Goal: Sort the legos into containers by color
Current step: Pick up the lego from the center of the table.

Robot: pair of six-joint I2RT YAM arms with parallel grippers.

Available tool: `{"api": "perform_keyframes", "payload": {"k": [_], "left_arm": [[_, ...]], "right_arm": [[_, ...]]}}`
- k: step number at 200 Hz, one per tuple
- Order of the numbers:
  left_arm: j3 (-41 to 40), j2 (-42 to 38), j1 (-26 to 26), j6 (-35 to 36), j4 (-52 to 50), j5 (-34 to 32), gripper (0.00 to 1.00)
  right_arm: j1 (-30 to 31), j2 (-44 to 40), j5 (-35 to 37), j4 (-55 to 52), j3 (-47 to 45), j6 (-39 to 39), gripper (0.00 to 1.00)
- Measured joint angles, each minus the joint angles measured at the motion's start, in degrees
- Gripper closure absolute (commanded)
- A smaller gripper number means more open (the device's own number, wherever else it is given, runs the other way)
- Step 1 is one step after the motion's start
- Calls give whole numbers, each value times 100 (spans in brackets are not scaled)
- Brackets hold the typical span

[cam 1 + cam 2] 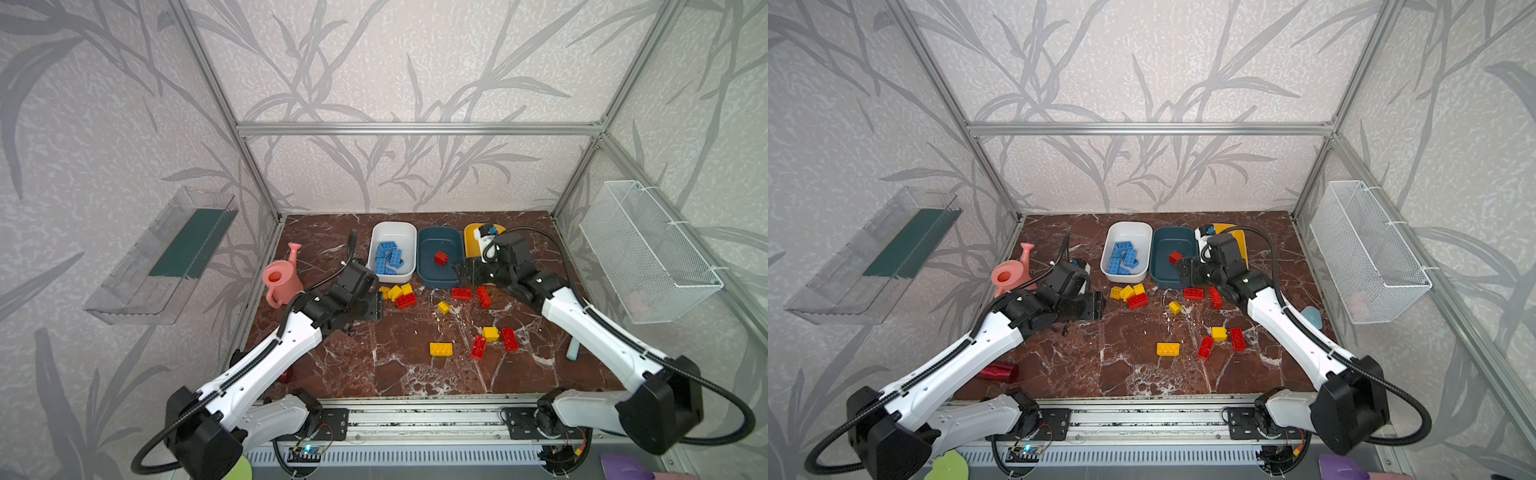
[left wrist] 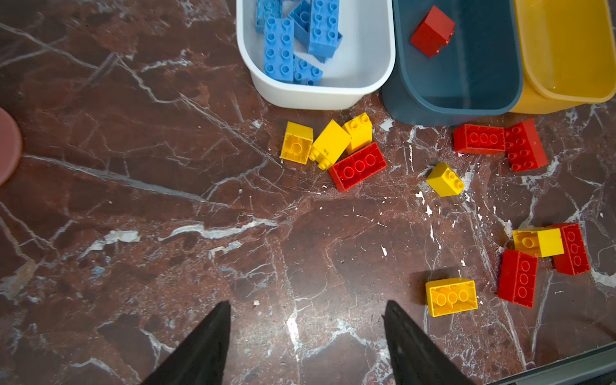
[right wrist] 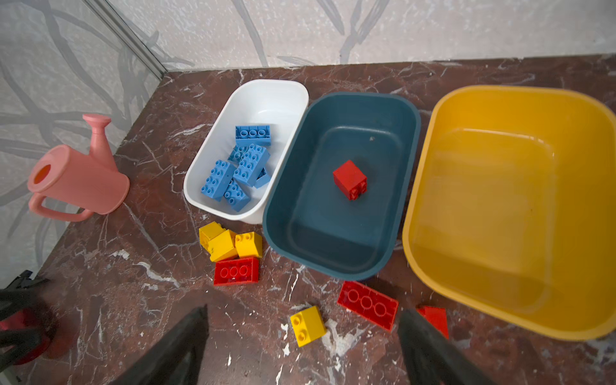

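Legos are lying partly sorted and partly loose on the marbled brown table (image 1: 395, 365). Nearest the robot's base, a yellow oblong brick (image 1: 441, 349) is lying alone. Just to its right, two red oblong bricks (image 1: 478, 347) are flanking a yellow square brick (image 1: 490, 333), which the left wrist view shows touching both.

Farther in, a single small yellow brick (image 1: 444, 307) is sitting by itself near the middle. Beyond it, a pair of red bricks (image 1: 461, 294) is lying end to end at an angle, just in front of the tubs. To the left, three small yellow bricks (image 1: 395, 291) are huddling against another red oblong (image 1: 406, 301).

The left gripper (image 2: 306, 305) is hovering above bare table, just left of that cluster. Its fingers (image 2: 213, 333) are standing apart and grasping nothing. The right gripper (image 3: 303, 310) is hanging over the near end of the teal tub (image 1: 436, 245), its fingers (image 3: 186, 340) likewise released and empty.

At the back, three tubs are standing side by side. The white tub (image 1: 395, 230) is holding a heap of blue bricks (image 1: 388, 257). The teal tub is holding one red square brick (image 1: 441, 258). The yellow tub (image 3: 500, 200) is showing only its bare floor in the right wrist view.

A pink watering can (image 1: 282, 280) is standing at the table's left edge, and a wire basket (image 1: 648, 249) is hanging on the right wall.
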Motion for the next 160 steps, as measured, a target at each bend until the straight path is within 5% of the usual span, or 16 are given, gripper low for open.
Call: {"api": "perform_keyframes", "payload": {"k": [58,160], "left_arm": [[229,1451,-262,-575,474,-188,28],[1451,3770,-748,-1709,1021,-612,16]], "right_arm": [[103,-1239,164,721,-1869,570,10],[142,-1871,688,1565,-3174,809,11]]}}
